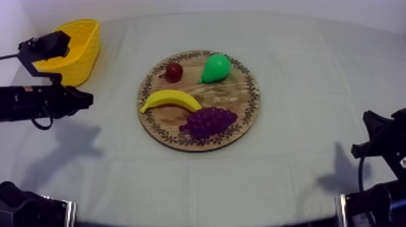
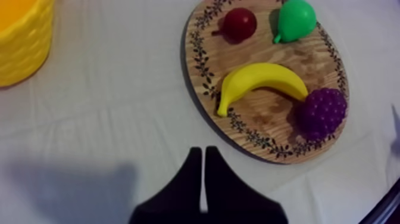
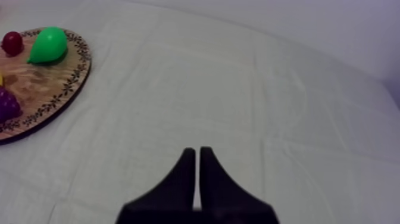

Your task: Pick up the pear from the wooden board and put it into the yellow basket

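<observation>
Grey-white cloth point(image 1: 302, 169) lies open between both arms and the board point(image 1: 252, 99), with free room on every side of it.

Left gripper point(image 2: 202, 150) hangs well above the cloth, just short of the board's rim. Its fingers are pressed together in a wedge and hold nothing.

Right gripper point(image 3: 197, 151) is the same, well apart from the board.

Banana point(image 1: 172, 99) and grapes point(image 1: 208, 121) lie on the board's near half.

Pear point(image 1: 215, 68) lies on the far half, near the small red fruit point(image 1: 174, 72).

Yellow basket point(image 1: 81, 51) stands at the far left by the cloth's edge, partly hidden by the left arm.
</observation>
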Controlling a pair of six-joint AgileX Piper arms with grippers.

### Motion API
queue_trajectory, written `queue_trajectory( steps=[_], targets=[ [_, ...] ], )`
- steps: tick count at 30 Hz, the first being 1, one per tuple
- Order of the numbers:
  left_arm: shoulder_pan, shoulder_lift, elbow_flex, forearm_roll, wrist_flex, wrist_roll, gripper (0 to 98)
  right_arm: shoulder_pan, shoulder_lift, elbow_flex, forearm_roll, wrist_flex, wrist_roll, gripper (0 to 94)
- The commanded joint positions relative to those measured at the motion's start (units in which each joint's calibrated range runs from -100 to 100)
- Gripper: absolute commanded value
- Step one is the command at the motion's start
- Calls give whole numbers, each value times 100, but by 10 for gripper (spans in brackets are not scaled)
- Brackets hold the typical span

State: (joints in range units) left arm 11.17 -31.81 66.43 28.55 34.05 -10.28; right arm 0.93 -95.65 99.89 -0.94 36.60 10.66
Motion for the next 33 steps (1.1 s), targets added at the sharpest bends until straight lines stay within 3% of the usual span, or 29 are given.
queue_trajectory(
  steps=[1, 8, 21, 28, 33],
  targets=[
    [77, 318, -406, -28, 36, -17, 6, -1, -2, 0, -1, 1, 1, 4],
    [408, 1022, -1238, -128, 85, 37, 6, -1, -2, 0, -1, 1, 1, 4],
    [1025, 2554, -3740, -1221, 883, 986, 2, -1, -2, 0, -1, 1, 3, 4],
    [1162, 3552, -5395, -1604, 1744, 1226, 1, -1, -2, 0, -1, 1, 2, 4],
    [1228, 4198, -6342, -1761, 2187, 1324, 0, -1, -2, 0, -1, 1, 1, 4]
  ],
)
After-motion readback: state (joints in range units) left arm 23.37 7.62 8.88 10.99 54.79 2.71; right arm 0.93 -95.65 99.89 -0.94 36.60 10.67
